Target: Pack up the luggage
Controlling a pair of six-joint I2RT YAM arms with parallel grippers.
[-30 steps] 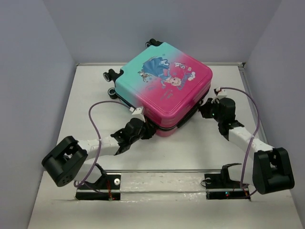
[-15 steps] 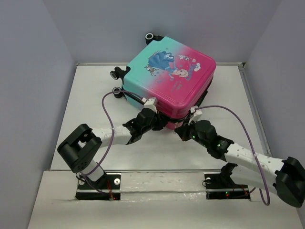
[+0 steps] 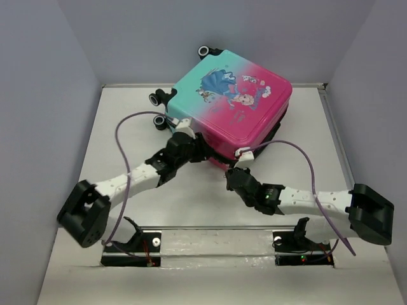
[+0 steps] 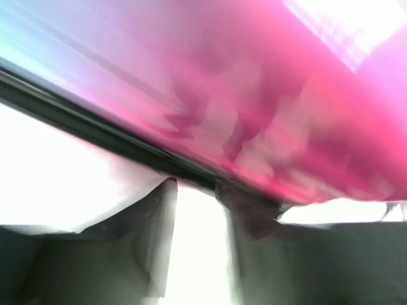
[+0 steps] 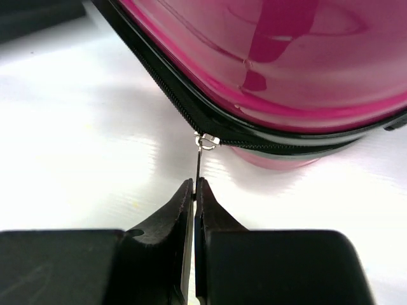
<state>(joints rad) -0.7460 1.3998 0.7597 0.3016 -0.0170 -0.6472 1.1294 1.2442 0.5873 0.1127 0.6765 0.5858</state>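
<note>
Luggage (image 3: 235,95) lies flat on the white desk (image 3: 127,127), toward the far side and a little right of centre. Its printed lid faces up, teal on the left and fading to pink on the right, and its black wheels (image 3: 156,98) stick out at the far-left end. The shell looks shut, with the dark zip seam (image 5: 165,95) running round its side. The left claw (image 3: 200,151) is up against the near-left side of the case. Its wrist view is blurred, but the two fingers (image 4: 159,210) stand apart with bright desk showing between them, their tips at the black seam under the pink shell, and nothing can be seen gripped. The right claw (image 3: 234,175) sits just off the near corner of the case. Its jaws are pressed together on the thin metal zipper pull (image 5: 199,162), which hangs from the slider (image 5: 205,140) on the seam. A purple cable (image 3: 127,121) loops above each arm.
</note>
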